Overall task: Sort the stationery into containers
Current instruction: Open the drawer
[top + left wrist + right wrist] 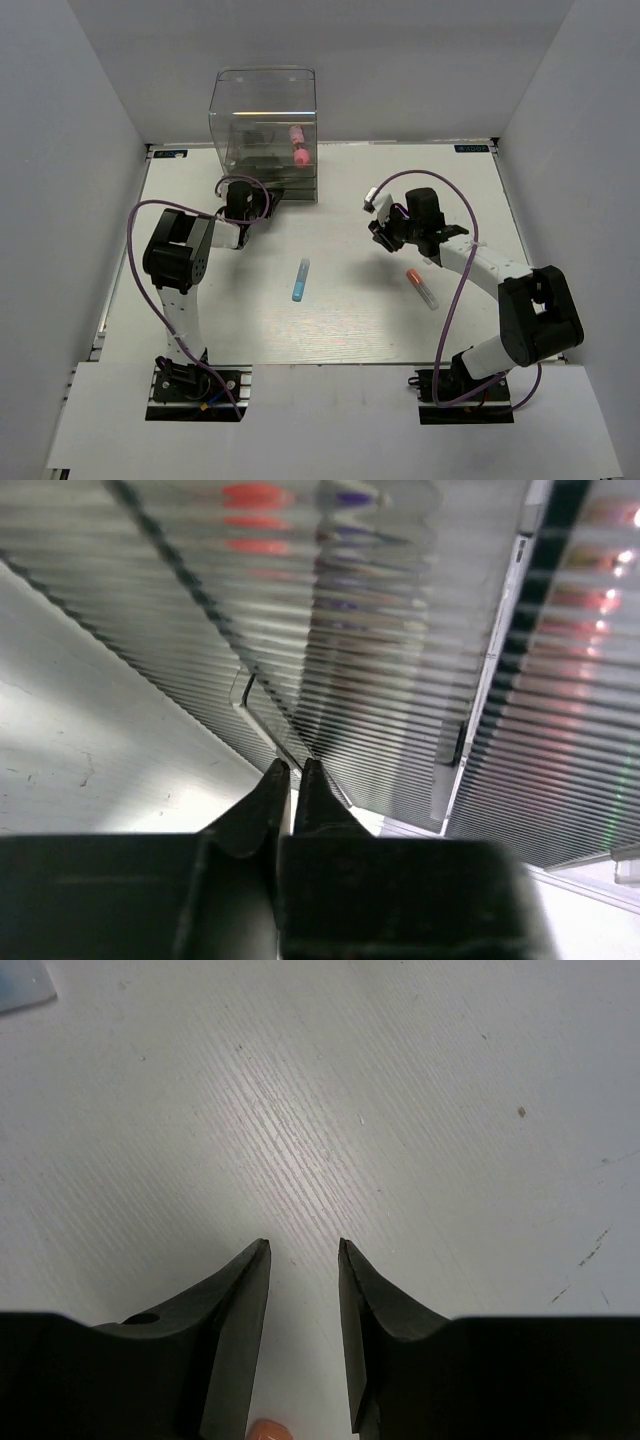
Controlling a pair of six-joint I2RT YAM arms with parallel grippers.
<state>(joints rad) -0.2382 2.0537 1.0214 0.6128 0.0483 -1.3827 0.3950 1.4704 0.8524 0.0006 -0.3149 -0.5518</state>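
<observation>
Closed left gripper [290,772] at the drawer front of the clear box [262,105]; spread-open, empty right gripper [303,1252] over the table [350,330]; pink tube [298,146] inside the box; light-blue marker [301,279] and orange-capped marker [421,287] loose on the table

R hand [304,1246] ajar over table [400,1080]; orange cap [268,1430] at btm edge.

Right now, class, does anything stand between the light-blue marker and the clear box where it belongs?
Nothing visible lies between the light-blue marker and the clear box; the left gripper sits at the box's base, just left of that line.
</observation>
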